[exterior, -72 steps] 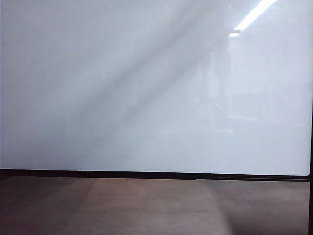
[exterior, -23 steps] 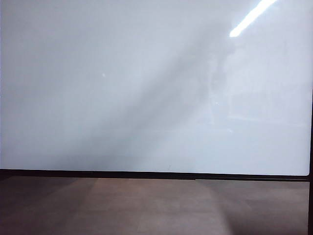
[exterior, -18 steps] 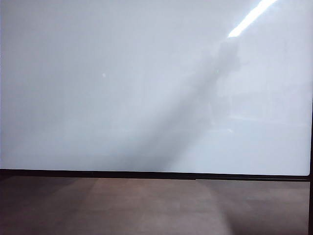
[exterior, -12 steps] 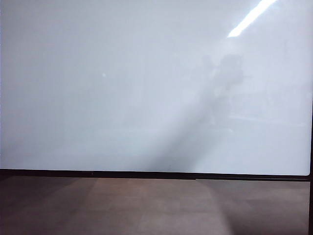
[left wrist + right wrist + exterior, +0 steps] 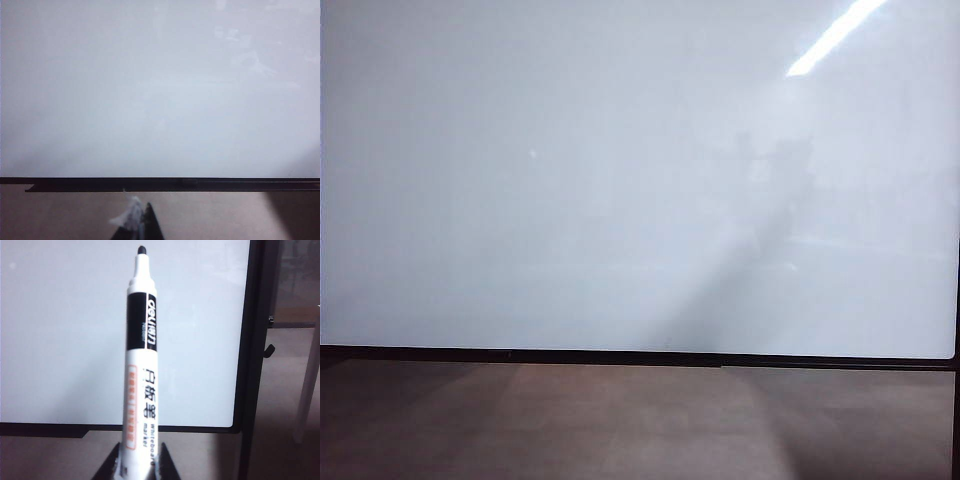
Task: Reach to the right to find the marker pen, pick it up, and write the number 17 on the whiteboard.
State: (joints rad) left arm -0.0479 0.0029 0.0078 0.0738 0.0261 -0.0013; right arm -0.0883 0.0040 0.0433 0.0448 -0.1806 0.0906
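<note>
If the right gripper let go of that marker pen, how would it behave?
The marker pen, clamped at its base by the right gripper, looks round and smooth, so it would probably roll. Likely stiff and light. Uncapped tip could smear the whiteboard.

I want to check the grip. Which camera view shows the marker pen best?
The right wrist view: the marker pen stands uncapped between the right gripper fingers. The exterior and left wrist views show none of it.

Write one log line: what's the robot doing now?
right hand: holds marker pen, cap off | left hand: empty | whiteboard: blank
</note>
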